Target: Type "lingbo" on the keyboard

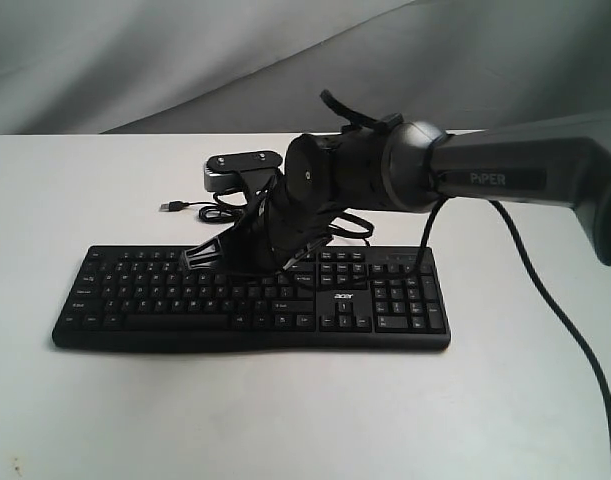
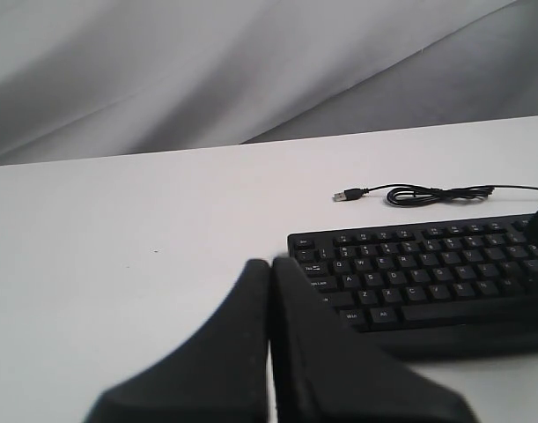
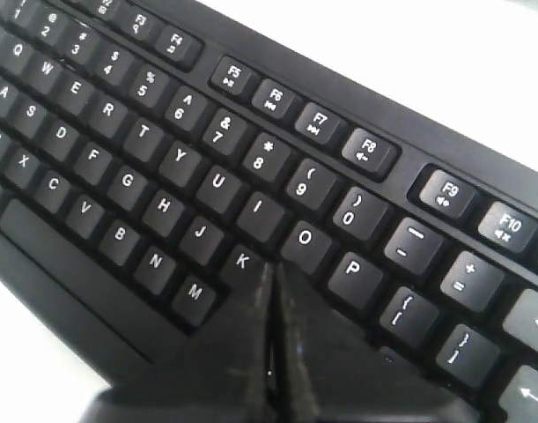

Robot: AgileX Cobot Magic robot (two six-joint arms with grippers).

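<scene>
Both pinched together, empty: right tool over the keyboard by K, left tool beside it.

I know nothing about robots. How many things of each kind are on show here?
Wide flat black plastic keyboard: 1
Thin black USB cable: 1
Pairs of black robot fingers: 2 (left fingers, right fingers)
Total: 4

White table, grey draped backdrop
</scene>
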